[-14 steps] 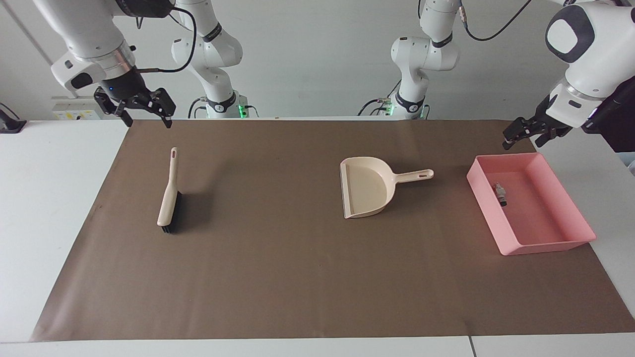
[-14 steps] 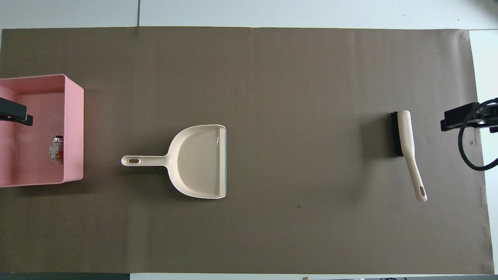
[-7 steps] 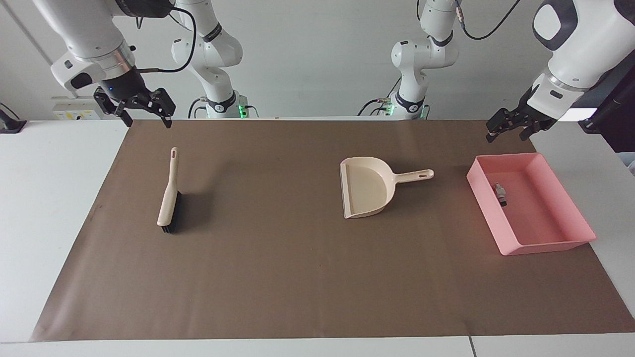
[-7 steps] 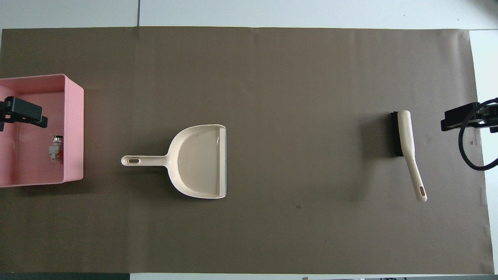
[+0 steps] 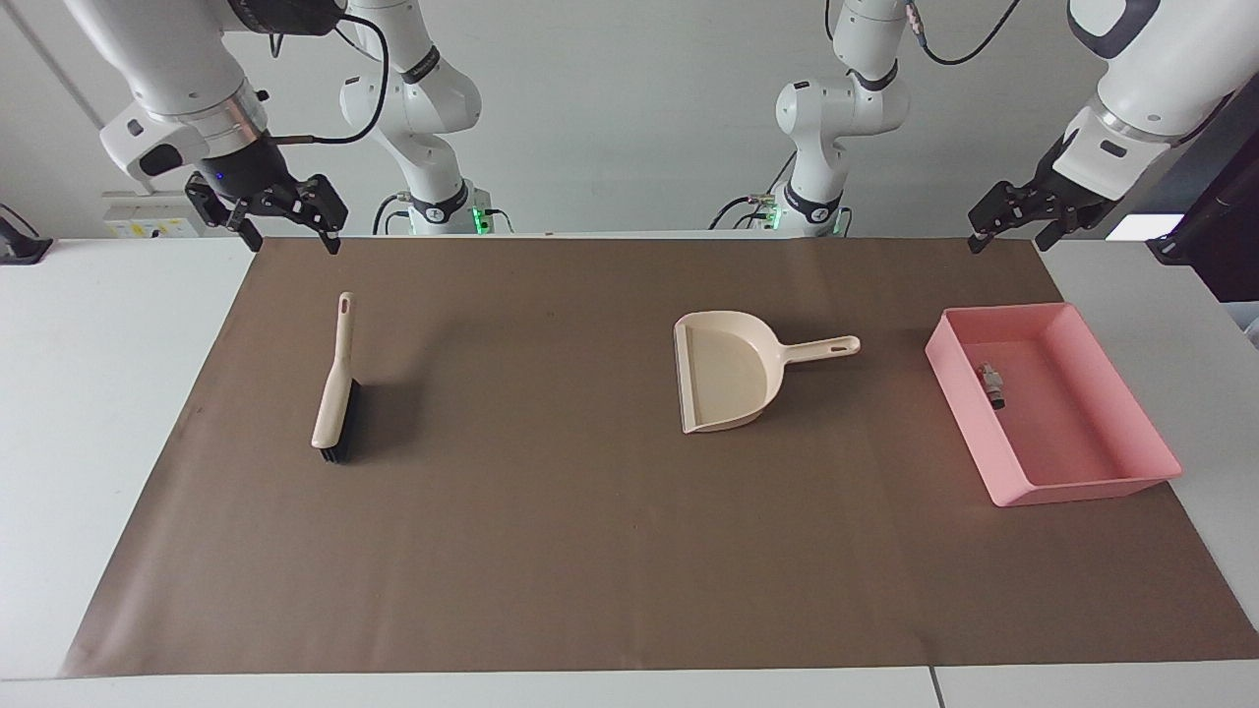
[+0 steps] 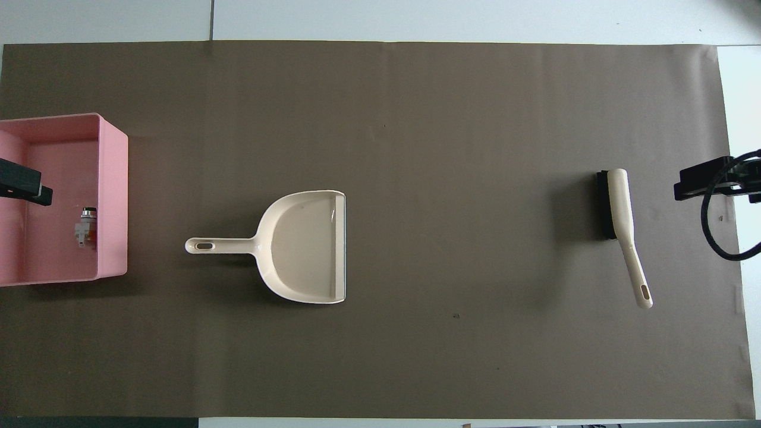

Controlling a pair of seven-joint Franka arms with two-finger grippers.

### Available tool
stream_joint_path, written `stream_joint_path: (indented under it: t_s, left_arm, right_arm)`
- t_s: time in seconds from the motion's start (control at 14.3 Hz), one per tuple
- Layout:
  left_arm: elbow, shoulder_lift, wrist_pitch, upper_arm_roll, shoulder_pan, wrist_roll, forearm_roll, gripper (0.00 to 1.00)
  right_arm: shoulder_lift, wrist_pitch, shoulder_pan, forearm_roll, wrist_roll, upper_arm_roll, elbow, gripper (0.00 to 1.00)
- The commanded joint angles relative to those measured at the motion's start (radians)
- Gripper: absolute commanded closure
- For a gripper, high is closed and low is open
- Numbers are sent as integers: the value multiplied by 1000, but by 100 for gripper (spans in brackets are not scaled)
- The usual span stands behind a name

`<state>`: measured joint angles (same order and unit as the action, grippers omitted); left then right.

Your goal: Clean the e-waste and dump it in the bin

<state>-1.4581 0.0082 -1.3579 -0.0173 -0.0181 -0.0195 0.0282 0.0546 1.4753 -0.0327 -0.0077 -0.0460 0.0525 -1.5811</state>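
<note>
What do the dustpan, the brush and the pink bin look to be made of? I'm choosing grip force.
Dustpan: apparently smooth beige moulded plastic, with a slight sheen and a hanging slot in its handle. Brush: a similar beige handle, likely plastic, with black bristles, presumably synthetic. Bin: glossy pink, thin-walled, probably plastic, holding the e-waste.

No readable text or labels.

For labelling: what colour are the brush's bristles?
Black, under the beige brush; clearest in the facing view.
</note>
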Motion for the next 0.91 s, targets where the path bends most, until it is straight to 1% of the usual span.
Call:
stream_joint_path:
  t_s: [0.0,0.21,0.35,0.84]
  left_arm:
    - [30,3,58,16,10,-22,-4,2]
    - [13,-2,54,16,1,-19,-4,2]
    - [10,-2,52,16,-11,-19,-31,2]
    - [7,0,19,19,-11,-22,-19,2]
  right_arm:
    - [19,16,10,9,14,0,-25,0]
    - [19,16,10,9,14,0,-25,0]
    - [19,16,11,9,15,0,-25,0]
    - [21,16,11,9,15,0,-28,0]
